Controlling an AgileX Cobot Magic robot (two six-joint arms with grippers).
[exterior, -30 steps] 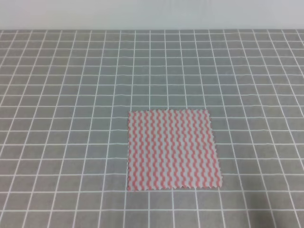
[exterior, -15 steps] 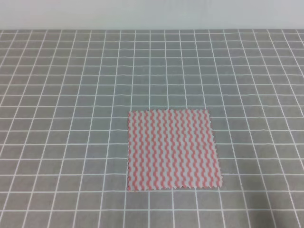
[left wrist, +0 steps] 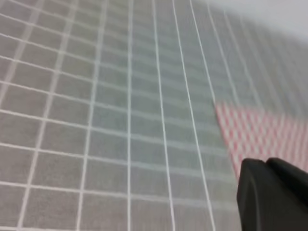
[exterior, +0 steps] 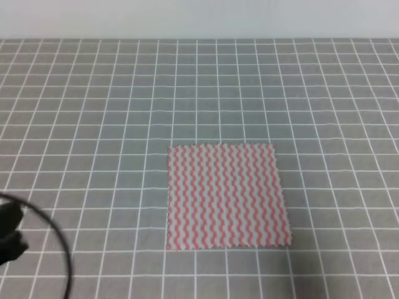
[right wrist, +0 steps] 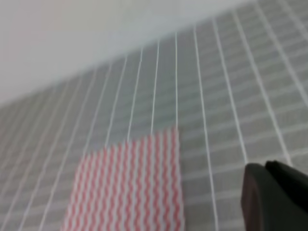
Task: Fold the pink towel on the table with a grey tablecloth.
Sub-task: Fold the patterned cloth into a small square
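Note:
The pink towel (exterior: 227, 196) lies flat and unfolded on the table with a grey tablecloth (exterior: 93, 124), slightly right of the middle. A black part of my left arm (exterior: 9, 233) with a curved cable shows at the lower left edge, well clear of the towel. In the left wrist view a black piece of my left gripper (left wrist: 272, 195) fills the lower right corner, with the towel (left wrist: 262, 132) just beyond it. The right wrist view shows the towel (right wrist: 130, 185) at lower left and a black piece of my right gripper (right wrist: 274, 197) at lower right. Neither gripper's jaws show.
A pale wall (exterior: 199, 18) runs along the far edge of the table. Gridded grey cloth surrounds the towel on all sides.
A black part of my left arm and its cable have come into the exterior view at the lower left. The towel has not moved.

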